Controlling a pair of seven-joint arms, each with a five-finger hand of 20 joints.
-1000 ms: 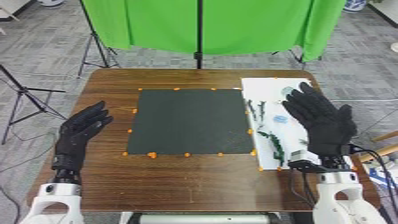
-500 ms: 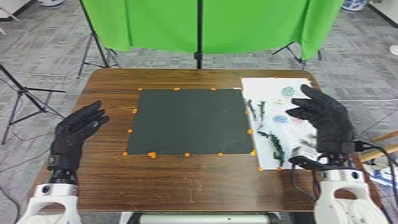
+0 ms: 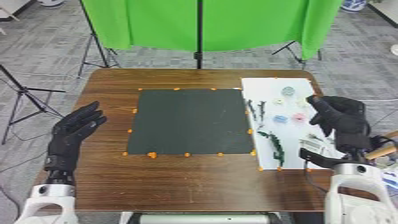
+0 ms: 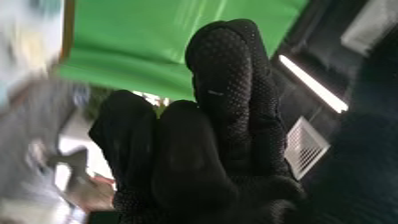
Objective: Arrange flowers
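Table [image 3: 195, 192]: brown, wooden
Mat [image 3: 188, 120]: dark, flat, mid-table
Board [image 3: 258, 86]: white, along mat's right side
Dots [image 3: 152, 155]: orange, around mat

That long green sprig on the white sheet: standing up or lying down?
Lying down: the long green sprig stretches lengthwise along the white sheet, right of the dark mat.

A green cloth [image 3: 258, 25] hangs beyond the brown table [image 3: 178, 185], with black stands [image 3: 23, 90] on grey carpet [image 3: 44, 52].

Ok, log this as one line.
right hand: right edge of white sheet | left hand: left edge of table | pink flower, blue flower: on sheet
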